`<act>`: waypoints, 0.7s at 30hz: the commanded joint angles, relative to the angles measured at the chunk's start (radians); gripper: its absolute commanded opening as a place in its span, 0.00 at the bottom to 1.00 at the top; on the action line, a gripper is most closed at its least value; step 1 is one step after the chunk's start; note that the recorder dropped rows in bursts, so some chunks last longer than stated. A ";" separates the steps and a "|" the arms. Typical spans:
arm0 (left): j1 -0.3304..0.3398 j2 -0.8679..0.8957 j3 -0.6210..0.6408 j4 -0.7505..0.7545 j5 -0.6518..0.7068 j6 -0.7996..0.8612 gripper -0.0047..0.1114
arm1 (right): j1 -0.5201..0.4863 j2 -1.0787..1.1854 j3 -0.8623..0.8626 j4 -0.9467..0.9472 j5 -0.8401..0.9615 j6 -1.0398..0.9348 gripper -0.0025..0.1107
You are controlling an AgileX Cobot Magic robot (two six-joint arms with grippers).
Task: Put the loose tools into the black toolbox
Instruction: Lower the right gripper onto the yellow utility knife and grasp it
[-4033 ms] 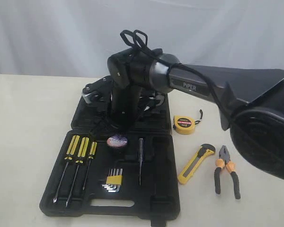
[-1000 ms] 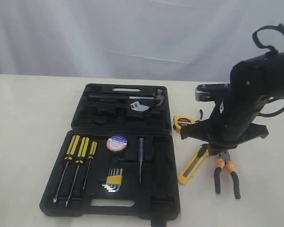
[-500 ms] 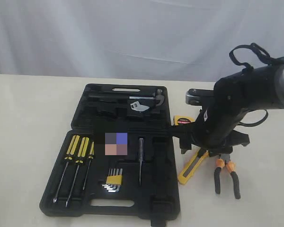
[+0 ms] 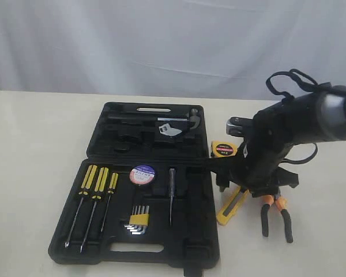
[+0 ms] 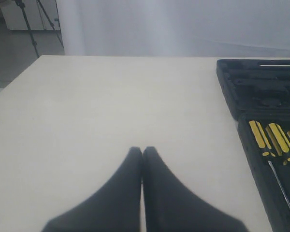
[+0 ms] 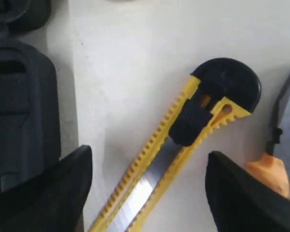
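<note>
The black toolbox (image 4: 190,234) lies open on the table, and the black tape roll (image 4: 142,173) sits in its front half. To its right lie the yellow tape measure (image 4: 223,149), the yellow-black utility knife (image 4: 230,209) and the orange-handled pliers (image 4: 275,214). My right gripper (image 4: 240,189) hangs low over the knife. In the right wrist view this gripper (image 6: 149,159) is open, with its fingers on either side of the knife (image 6: 203,111) and not touching it. My left gripper (image 5: 142,150) is shut and empty over bare table.
Yellow-black screwdrivers (image 4: 95,184), hex keys (image 4: 139,221) and a thin tester (image 4: 171,193) sit in the toolbox's slots. The toolbox edge (image 6: 19,111) and the pliers (image 6: 275,169) lie close beside my right fingers. A white curtain hangs behind the table.
My right arm has come away from the toolbox, then moved down over the utility knife. The tools on the table have not moved.
</note>
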 commanded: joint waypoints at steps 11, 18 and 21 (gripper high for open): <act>-0.005 -0.001 0.003 -0.010 -0.008 -0.004 0.04 | 0.000 0.002 0.002 -0.064 -0.012 0.097 0.59; -0.005 -0.001 0.003 -0.010 -0.008 -0.004 0.04 | 0.000 0.002 0.002 -0.064 -0.033 0.103 0.59; -0.005 -0.001 0.003 -0.010 -0.008 -0.004 0.04 | 0.000 0.002 0.002 -0.064 -0.031 0.114 0.59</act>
